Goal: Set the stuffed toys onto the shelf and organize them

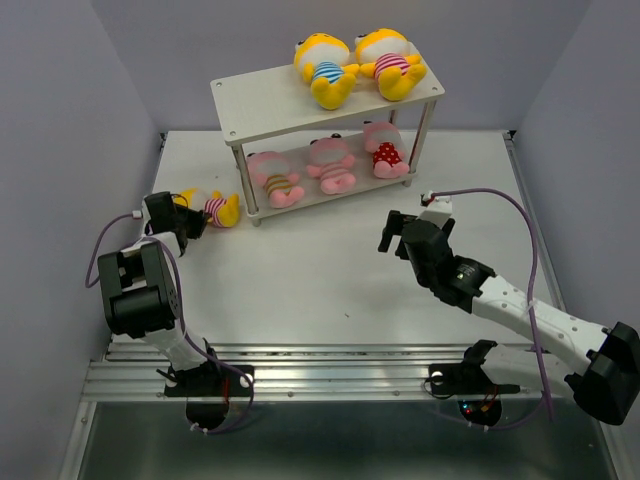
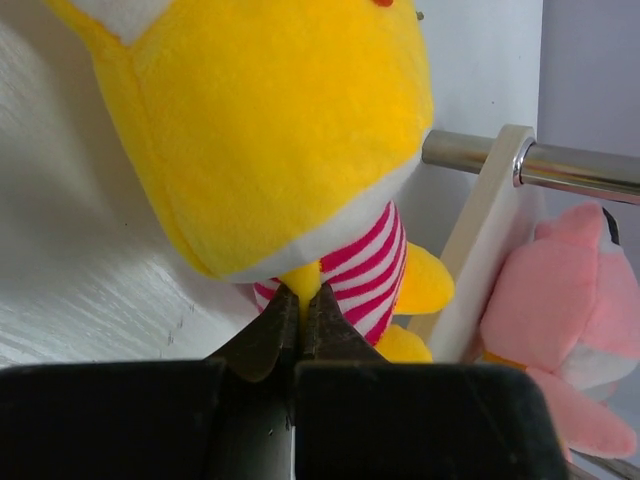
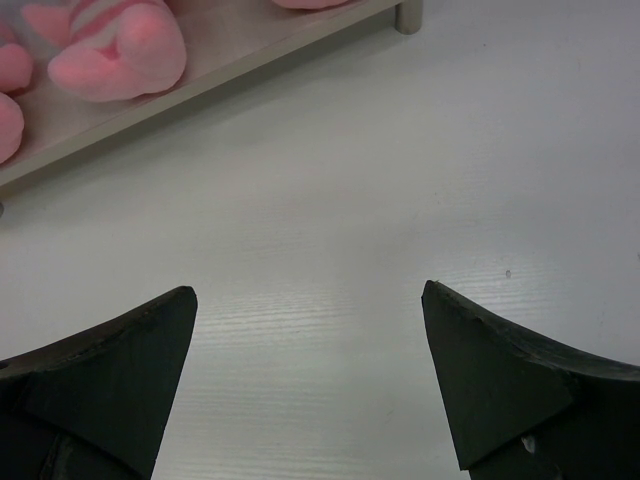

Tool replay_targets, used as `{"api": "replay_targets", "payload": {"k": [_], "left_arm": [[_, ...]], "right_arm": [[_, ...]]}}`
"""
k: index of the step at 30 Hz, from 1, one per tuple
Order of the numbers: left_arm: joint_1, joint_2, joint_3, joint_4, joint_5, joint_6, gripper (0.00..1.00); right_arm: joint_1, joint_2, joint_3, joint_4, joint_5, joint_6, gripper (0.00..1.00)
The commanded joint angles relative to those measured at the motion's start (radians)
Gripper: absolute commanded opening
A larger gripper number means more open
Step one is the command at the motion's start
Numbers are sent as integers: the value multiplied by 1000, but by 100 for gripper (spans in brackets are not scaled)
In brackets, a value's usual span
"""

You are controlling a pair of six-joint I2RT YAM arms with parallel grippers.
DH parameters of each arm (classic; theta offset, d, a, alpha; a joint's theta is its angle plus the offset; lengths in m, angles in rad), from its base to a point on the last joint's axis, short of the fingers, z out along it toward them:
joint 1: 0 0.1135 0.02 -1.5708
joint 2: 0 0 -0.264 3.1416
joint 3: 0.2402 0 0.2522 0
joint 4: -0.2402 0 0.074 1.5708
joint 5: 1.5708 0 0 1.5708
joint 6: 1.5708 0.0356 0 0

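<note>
– Pinching what, that left gripper [image 2: 300, 295]? I only see black jaws pressed together on a yellow nub.

– It has closed tight on a small limb of the yellow plush toy in a pink-striped shirt [image 2: 280, 130]. Arm or leg, I cannot tell, because the big round head covers the rest. Its face is cut off at the top of the wrist view.

– Where does that toy lie?

– On the white desk [image 1: 330, 290], just beside the front left leg of the off-white two-tier shelf [image 1: 290, 95]. From above, the gripper hides part of it.

– And past it?

– A pink plush toy [image 2: 560, 320] on the lower board, behind the board's edge and a shiny metal leg [image 2: 570, 168]. It is cropped at the right edge.

– The rest of the shelf?

– The top board has a yellow plush toy in blue stripes [image 1: 325, 72] and a yellow plush toy in pink stripes [image 1: 392, 62], both lying down. Three pink ones lie on the lower board, one of them a pink plush toy in a red polka-dot shirt [image 1: 386, 155]. The top board overhangs their heads.

– The right gripper [image 3: 310, 300]?

– Its jaws are spread wide with nothing between them, over bare desk near the shelf's front. Its own view shows only the fingertips, plus pink plush feet cut off at the top left.
</note>
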Motion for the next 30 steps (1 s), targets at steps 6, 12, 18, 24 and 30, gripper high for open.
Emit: {"api": "replay_targets", "payload": {"k": [6,12,18,24,30], "left_arm": [[8,-187,85,-115,-75,126,0],[17,-327,323,-393,-213,376,0],[46,-390,573,-510,-85,487,0],[48,-386,850,-459,273,525,0],[35,-238,1127,-445,737,496,0]], "right_arm": [[-5,-14,22,42,8,-10,100],[-5,-46,0,39,-33,-59,100],[-5,-124,-33,40,-61,-91,100],[-5,-172,-49,39,-64,-112,100],[-5,-173,-53,39,-73,-111,100]]}}
